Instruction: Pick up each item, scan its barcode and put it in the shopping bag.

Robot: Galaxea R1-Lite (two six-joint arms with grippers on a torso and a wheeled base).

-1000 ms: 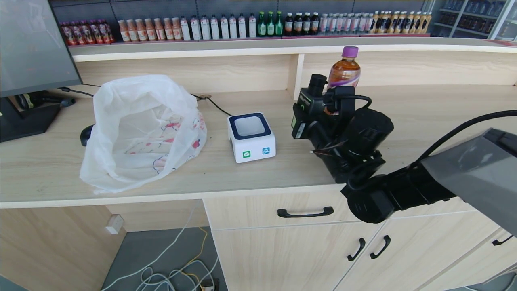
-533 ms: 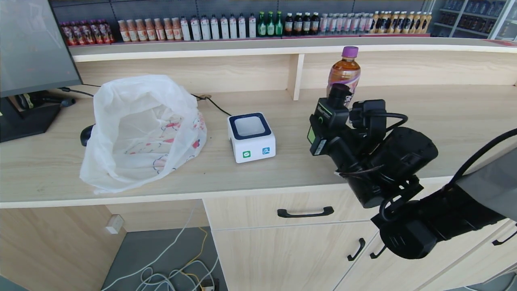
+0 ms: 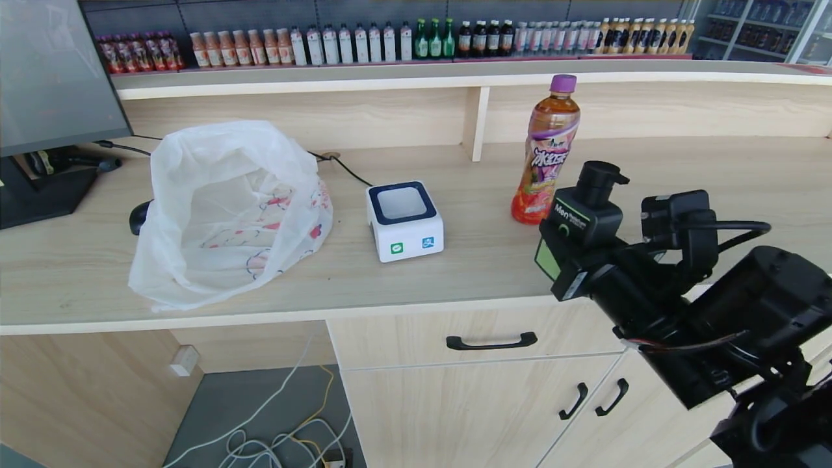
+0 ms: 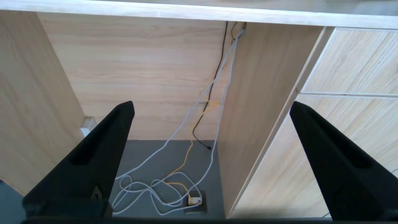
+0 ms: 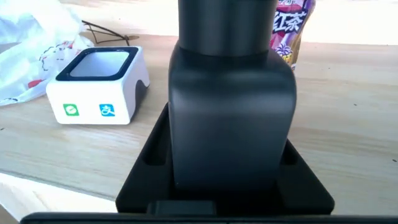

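Right arm: we are pulling it back from the rear of the counter (image 3: 455,273) toward the front edge and to our right.
Right gripper (image 5: 230,186): its jaws are clamping the black pump bottle (image 3: 580,218), carrying it over the counter's front edge.
Tea bottle (image 3: 547,153): it is standing uncovered on the counter, untouched.
Scanner (image 3: 404,221): we are drifting away from it, so we judge the scan is still pending.
Shopping bag (image 3: 227,208): it is lying open, left of the scanner.
Left gripper (image 4: 211,162): it is held in front of the counter, jaws wide apart, holding nothing.

gap between scanner (image 3: 404,221) and bottle (image 3: 546,153) looks wide enough.
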